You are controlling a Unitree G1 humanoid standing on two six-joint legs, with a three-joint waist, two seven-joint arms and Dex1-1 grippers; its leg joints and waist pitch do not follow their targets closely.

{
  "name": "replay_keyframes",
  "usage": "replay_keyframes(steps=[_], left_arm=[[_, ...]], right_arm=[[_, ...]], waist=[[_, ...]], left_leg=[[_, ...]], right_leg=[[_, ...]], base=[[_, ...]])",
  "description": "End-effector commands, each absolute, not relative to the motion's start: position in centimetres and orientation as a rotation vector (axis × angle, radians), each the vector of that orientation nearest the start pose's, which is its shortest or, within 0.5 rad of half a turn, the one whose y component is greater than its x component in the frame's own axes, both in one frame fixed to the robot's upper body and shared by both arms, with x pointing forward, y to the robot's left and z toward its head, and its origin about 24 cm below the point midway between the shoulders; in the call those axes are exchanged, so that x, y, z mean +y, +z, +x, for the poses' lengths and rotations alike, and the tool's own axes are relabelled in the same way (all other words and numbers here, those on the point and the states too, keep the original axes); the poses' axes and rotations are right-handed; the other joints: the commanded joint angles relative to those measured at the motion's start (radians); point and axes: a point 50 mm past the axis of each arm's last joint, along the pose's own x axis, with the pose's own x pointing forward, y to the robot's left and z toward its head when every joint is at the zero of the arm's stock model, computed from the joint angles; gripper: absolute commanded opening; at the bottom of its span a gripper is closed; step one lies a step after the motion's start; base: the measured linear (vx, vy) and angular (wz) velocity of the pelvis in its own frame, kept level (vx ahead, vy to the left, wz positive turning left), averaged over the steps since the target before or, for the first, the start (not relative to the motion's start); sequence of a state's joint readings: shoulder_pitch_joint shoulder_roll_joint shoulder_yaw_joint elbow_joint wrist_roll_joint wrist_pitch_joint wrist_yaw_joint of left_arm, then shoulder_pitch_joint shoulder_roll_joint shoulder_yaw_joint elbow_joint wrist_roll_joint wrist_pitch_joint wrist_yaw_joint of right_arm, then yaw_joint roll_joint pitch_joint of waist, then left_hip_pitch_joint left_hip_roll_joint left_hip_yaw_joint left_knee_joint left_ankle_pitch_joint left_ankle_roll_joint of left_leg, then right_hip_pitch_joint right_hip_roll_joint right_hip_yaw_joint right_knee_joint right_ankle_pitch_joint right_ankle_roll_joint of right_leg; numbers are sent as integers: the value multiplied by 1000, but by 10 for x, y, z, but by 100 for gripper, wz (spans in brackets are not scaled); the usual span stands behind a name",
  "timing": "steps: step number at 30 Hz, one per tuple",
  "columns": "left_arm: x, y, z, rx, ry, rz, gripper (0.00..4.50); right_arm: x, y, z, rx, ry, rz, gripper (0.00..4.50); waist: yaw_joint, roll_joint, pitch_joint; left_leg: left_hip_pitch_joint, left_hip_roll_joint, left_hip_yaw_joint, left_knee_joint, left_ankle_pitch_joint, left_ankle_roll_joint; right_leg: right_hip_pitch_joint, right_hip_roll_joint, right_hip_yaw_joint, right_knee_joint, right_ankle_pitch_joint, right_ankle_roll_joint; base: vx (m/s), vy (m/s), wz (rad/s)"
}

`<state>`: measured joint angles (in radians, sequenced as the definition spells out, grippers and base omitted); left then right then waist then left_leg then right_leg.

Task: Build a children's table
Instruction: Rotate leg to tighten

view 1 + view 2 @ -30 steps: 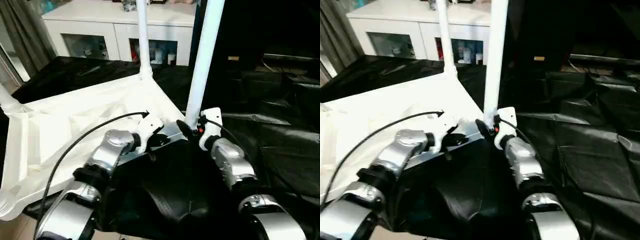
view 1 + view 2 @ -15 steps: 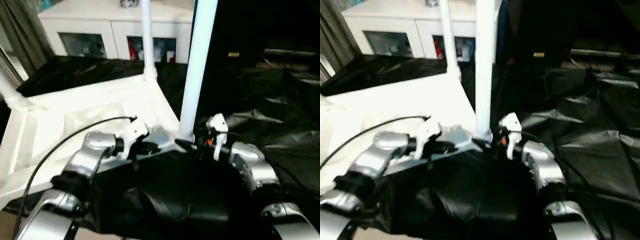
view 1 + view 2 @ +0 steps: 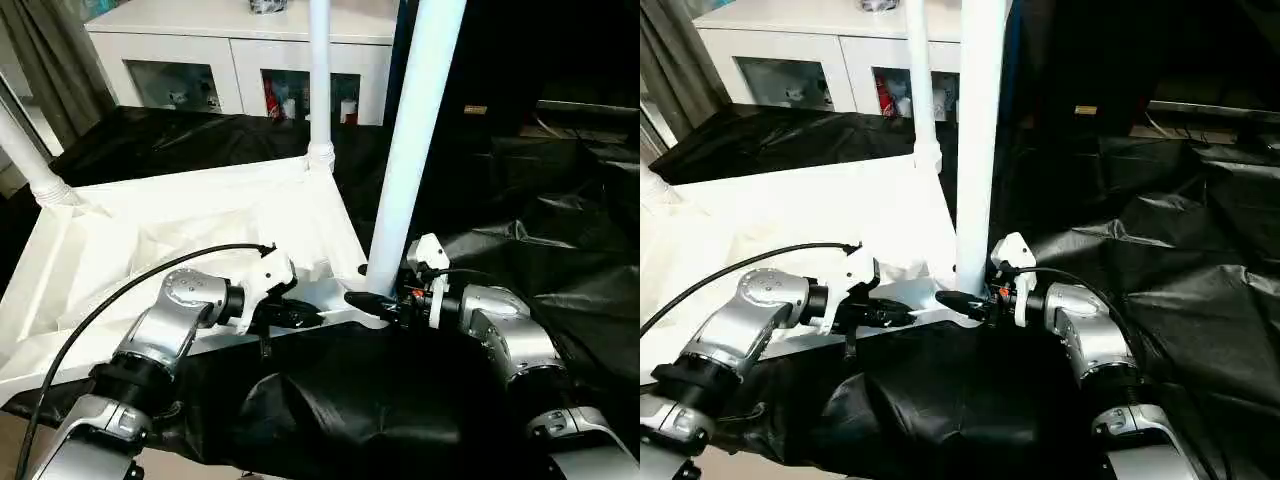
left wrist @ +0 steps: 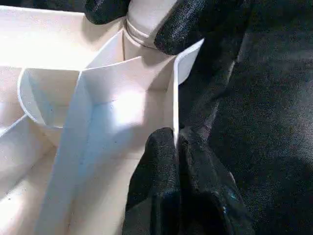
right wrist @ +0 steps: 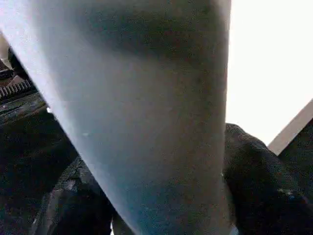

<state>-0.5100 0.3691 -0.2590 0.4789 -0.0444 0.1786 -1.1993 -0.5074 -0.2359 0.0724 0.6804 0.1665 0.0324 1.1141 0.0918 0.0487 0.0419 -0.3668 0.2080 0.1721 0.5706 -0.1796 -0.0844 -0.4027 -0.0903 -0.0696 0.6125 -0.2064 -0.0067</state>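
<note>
Black cloth drapes the work table [image 3: 560, 250], and a white glass-door cabinet [image 3: 240, 60] stands behind it. At the near corner of the upturned table top [image 3: 150, 240], the right gripper [image 3: 372, 302] has its black fingers [image 5: 254, 171] closed around the base of the near leg [image 3: 415, 140], which stands upright in its corner socket. The left gripper [image 3: 300, 316] pinches the top's thin rim just beside that socket. Two further legs rise at the far corner [image 3: 319, 80] and the left corner [image 3: 25, 155]; all three legs are cut off above. The top's near-left corner runs out of view.

Head stereo downward; wrists close-up
</note>
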Motion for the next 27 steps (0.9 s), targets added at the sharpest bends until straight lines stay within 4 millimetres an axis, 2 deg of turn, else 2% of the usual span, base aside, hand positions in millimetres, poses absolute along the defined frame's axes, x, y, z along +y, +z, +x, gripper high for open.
replay_keyframes(steps=[1,4,5,6,8,9,10,11,12,14,17,18,19,20,21,22,23,26,27], left_arm=[[129,48,304,420,-1309,288,0],[125,47,316,396,-1168,306,0],[123,48,320,388,-1125,304,0],[119,48,325,377,-1082,297,0],[116,49,328,366,-1050,291,0],[116,49,328,366,-1050,291,0],[108,50,332,352,-1012,277,0],[103,51,335,342,-991,270,0],[99,51,336,335,-978,266,0],[92,52,338,325,-959,258,0],[75,53,342,299,-927,246,0],[75,53,342,299,-927,246,0],[72,53,342,294,-937,245,0],[72,53,342,294,-937,245,0],[71,53,341,290,-952,245,0],[71,54,341,287,-962,246,0],[72,53,340,285,-974,249,0],[77,53,339,287,-993,253,0],[82,51,337,294,-1022,273,0]], right_arm=[[-122,24,308,308,1160,36,265],[-119,16,317,318,962,12,262],[-119,14,320,321,898,6,262],[-119,11,324,328,811,13,261],[-118,8,326,336,742,26,261],[-118,8,326,336,742,26,260],[-116,5,329,344,648,48,260],[-113,3,331,350,599,64,260],[-111,2,331,355,569,74,260],[-105,1,332,359,531,93,260],[-83,3,333,342,533,103,260],[-83,3,333,342,533,103,315],[-79,5,332,335,568,125,315],[-79,5,332,335,568,125,315],[-78,5,332,331,595,132,338],[-77,6,331,328,611,135,338],[-78,6,331,325,631,130,357],[-81,8,330,311,675,106,376],[-88,11,330,301,727,72,376]], waist=[[1,-17,-64],[-4,-16,-58],[-6,-19,-56],[-6,-17,-55],[-8,-16,-52],[-8,-17,-52],[-10,-16,-52],[-12,-11,-49],[-10,-13,-54],[-10,-14,-55],[-7,-15,-59],[-7,-16,-58],[-6,-17,-59],[-3,18,-60],[-10,-3,-61],[-8,0,-61],[-7,11,-61],[-8,7,-61],[-6,7,-62]], left_leg=[[0,17,6,-47,-94,102],[3,16,5,-54,-135,73],[6,15,5,-56,-164,51],[10,16,3,-60,-189,37],[11,15,2,-64,-219,20],[10,15,1,-66,-224,17],[6,14,-1,-67,-220,12],[13,13,1,-68,-243,5],[17,13,0,-66,-241,1],[11,12,0,-66,-219,7],[13,9,3,-61,-206,20],[13,9,3,-61,-200,24],[10,8,4,-60,-189,35],[12,8,0,-59,-194,33],[7,6,3,-58,-194,44],[7,6,2,-58,-192,47],[7,7,2,-58,-198,51],[6,8,2,-58,-204,52],[5,8,1,-58,-197,57]], right_leg=[[61,-44,36,-55,-11,-265],[55,-48,37,-67,-98,-250],[54,-48,38,-73,-164,-233],[54,-51,39,-78,-218,-220],[51,-50,41,-84,-272,-198],[51,-50,41,-86,-278,-192],[54,-50,42,-82,-270,-184],[46,-47,42,-90,-286,-177],[50,-49,44,-87,-266,-182],[53,-47,44,-82,-217,-189],[53,-47,43,-82,-188,-196],[53,-47,44,-81,-175,-199],[56,-45,43,-78,-151,-204],[54,-47,42,-75,-144,-208],[60,-42,40,-77,-111,-216],[60,-43,39,-77,-112,-215],[59,-46,38,-78,-133,-214],[60,-45,37,-81,-143,-213],[62,-44,36,-79,-136,-214]], base=[[0,0,0],[0,0,0],[0,0,0],[0,0,0],[0,0,0],[0,0,0],[0,0,0],[0,0,0],[0,0,0],[0,0,0],[0,0,0],[0,0,0],[0,0,0],[0,0,0],[0,0,0],[0,0,0],[0,0,0],[0,0,0],[0,0,0]])
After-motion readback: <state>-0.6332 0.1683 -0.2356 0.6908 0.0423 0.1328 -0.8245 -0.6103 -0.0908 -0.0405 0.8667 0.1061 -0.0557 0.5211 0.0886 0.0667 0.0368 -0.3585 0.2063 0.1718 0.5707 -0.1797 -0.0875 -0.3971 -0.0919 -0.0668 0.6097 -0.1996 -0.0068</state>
